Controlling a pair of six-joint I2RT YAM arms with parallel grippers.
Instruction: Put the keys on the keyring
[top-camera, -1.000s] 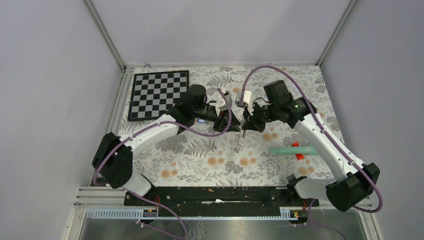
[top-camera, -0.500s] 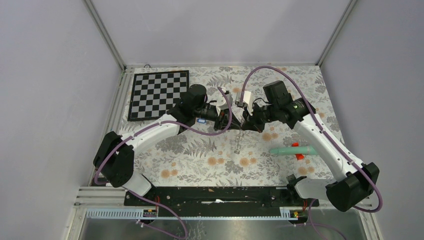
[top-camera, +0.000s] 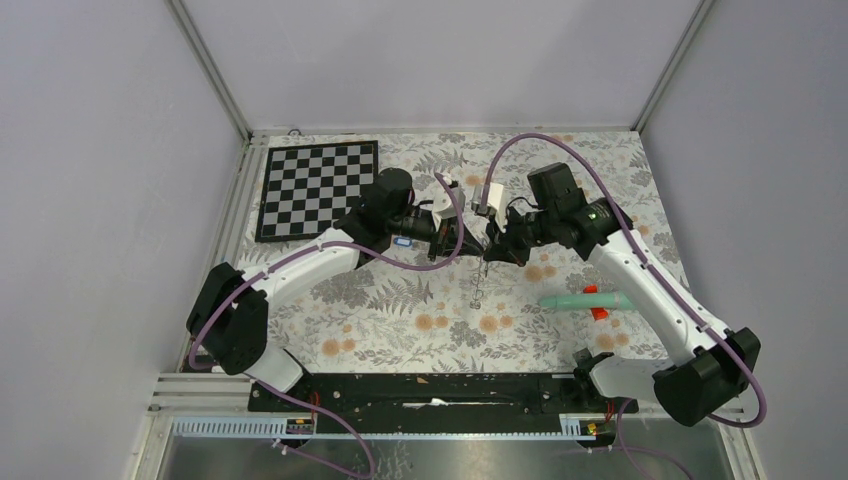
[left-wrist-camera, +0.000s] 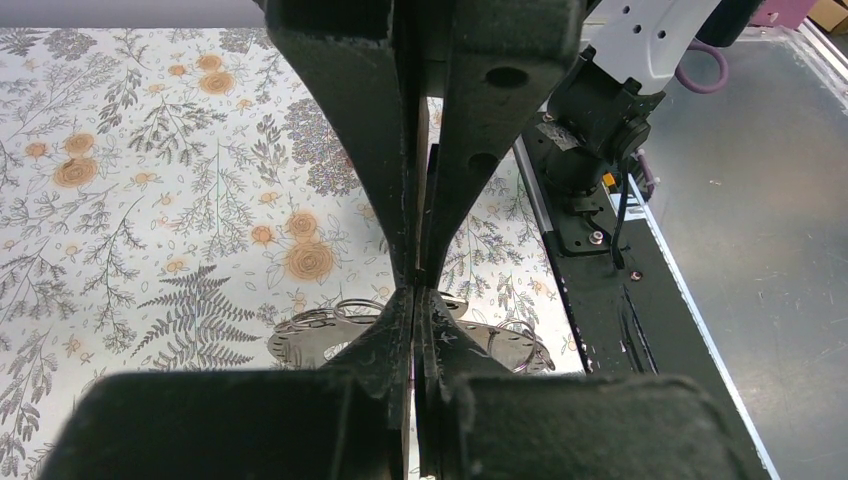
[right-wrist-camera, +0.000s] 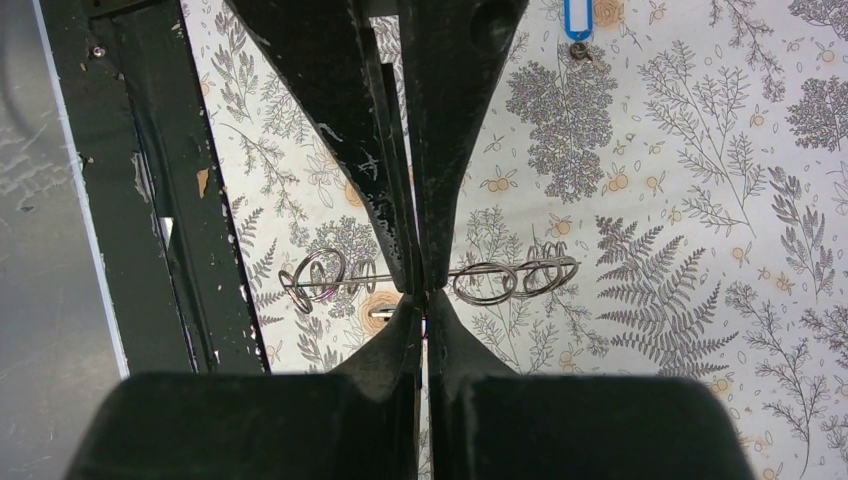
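Right gripper pinches the keyring, held edge-on. Left gripper fingers pressed together right beside it; can't tell if they grip. Blue-tagged key lies well apart.

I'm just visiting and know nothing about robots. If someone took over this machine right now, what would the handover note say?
Left pincer: shut, tip to tip with the right one, apparently on the keyring too.
Right pincer: shut on the keyring's wire, holding it above the table.
Blue key: lying loose on the table. Black key: not visible in any view.
Done: keyring is off the table.
Left: pick up each key and thread it on.
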